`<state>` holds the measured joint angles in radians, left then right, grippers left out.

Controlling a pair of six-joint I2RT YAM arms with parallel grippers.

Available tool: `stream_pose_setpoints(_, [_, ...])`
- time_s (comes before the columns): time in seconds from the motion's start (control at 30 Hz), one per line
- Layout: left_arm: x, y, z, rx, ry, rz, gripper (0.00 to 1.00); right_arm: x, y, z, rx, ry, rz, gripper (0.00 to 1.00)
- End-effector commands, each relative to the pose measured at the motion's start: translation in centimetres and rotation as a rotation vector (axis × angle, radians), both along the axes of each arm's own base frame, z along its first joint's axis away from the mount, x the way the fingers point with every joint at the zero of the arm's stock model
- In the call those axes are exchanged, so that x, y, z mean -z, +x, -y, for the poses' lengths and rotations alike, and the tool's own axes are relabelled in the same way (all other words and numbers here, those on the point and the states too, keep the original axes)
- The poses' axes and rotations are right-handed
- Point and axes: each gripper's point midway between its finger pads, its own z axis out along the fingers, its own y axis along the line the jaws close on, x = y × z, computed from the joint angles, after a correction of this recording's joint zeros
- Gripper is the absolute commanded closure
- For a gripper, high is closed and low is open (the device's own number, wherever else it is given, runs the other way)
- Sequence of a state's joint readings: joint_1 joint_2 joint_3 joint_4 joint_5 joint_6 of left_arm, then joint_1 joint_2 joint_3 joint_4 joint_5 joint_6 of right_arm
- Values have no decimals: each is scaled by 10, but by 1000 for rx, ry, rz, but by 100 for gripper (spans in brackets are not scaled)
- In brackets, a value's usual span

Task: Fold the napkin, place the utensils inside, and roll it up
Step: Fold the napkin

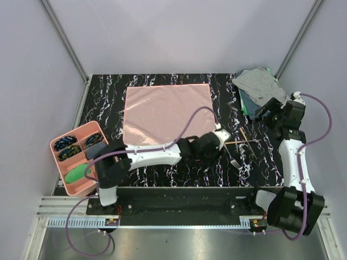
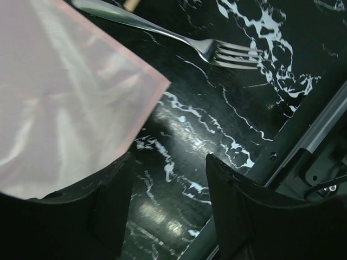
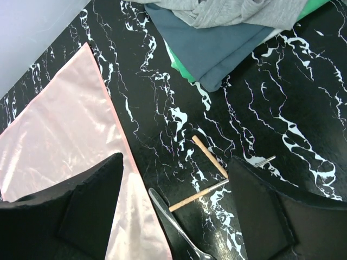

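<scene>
The salmon-pink napkin (image 1: pixel 165 111) lies spread flat on the black marbled table. Its near-right corner shows in the left wrist view (image 2: pixel 65 108), and its right edge in the right wrist view (image 3: pixel 59 141). A silver fork (image 1: pixel 233 157) and two thin sticks with brownish handles (image 1: pixel 245 142) lie crossed just right of that corner. They also show as the fork (image 2: pixel 222 51) and the sticks (image 3: pixel 209 157). My left gripper (image 1: pixel 222 137) hovers open and empty over the table by the napkin corner (image 2: pixel 168 184). My right gripper (image 1: pixel 265 112) is open and empty above the sticks (image 3: pixel 176 184).
A pile of grey, blue and green cloths (image 1: pixel 260 89) lies at the back right, also in the right wrist view (image 3: pixel 227 38). A pink compartment tray (image 1: pixel 56 162) with small items stands at the front left. The table's metal front rail (image 2: pixel 320 124) runs close to the left gripper.
</scene>
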<state>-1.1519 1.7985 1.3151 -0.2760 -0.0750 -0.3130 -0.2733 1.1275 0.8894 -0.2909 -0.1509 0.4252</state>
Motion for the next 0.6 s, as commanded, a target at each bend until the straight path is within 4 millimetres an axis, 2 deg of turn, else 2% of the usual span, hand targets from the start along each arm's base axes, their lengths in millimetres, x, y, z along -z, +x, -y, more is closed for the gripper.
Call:
stream_pose_setpoints(0.0, [-8, 1, 46, 2, -80, 45, 44, -6, -9, -2, -12, 7, 35, 14])
stream_pose_setpoints(0.17, [12, 4, 62, -4, -79, 28, 51, -13, -14, -2, -13, 4, 59, 14])
stream_pose_setpoints(0.23, [12, 8, 69, -13, -85, 37, 53, -17, -15, -4, -20, 5, 69, 14])
stream_pose_setpoints(0.27, [21, 10, 71, -15, -73, 32, 54, -17, -15, -4, -22, 7, 70, 14])
stream_pose_setpoints(0.3, [17, 11, 77, -12, -83, 35, 53, -19, -15, -5, -26, 8, 75, 14])
stream_pose_setpoints(0.57, [37, 24, 81, -58, -31, 56, 58, -23, -17, -6, -32, 1, 89, 14])
